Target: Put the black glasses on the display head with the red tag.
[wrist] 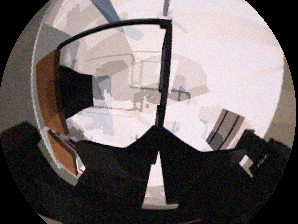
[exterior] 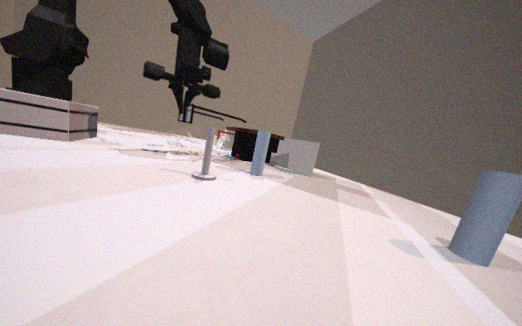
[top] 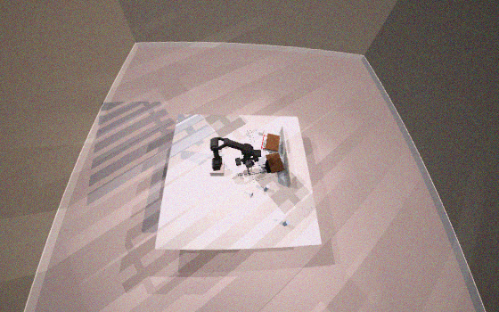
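Black thin-framed glasses (exterior: 219,112) (wrist: 165,75) are held above the desk (top: 200,218) (exterior: 186,256) (wrist: 245,60), off both display heads. The end effector (top: 249,164) (exterior: 185,116) (wrist: 157,128) is pinched on their dark frame, its fingers pointed downward. In the exterior view, the temples are stretched out from the fingertips toward the heads, one seen above the other.

The black, brown-topped display head (top: 274,163) (exterior: 252,145) (wrist: 75,92) is marked low down with a small red tag (exterior: 237,156); no contact with the held glasses can be made out. Beside it, the other brown-topped head (top: 273,142) (wrist: 62,151) is fitted with a red frame (exterior: 226,132). Both are backed by an upright grey panel (top: 287,171) (exterior: 303,157). A slim grey post on a round foot (top: 251,194) (exterior: 208,154) and a short blue cylinder (top: 265,189) (exterior: 259,155) are stood nearby, with another blue cylinder (top: 285,224) (exterior: 486,219) placed well apart.
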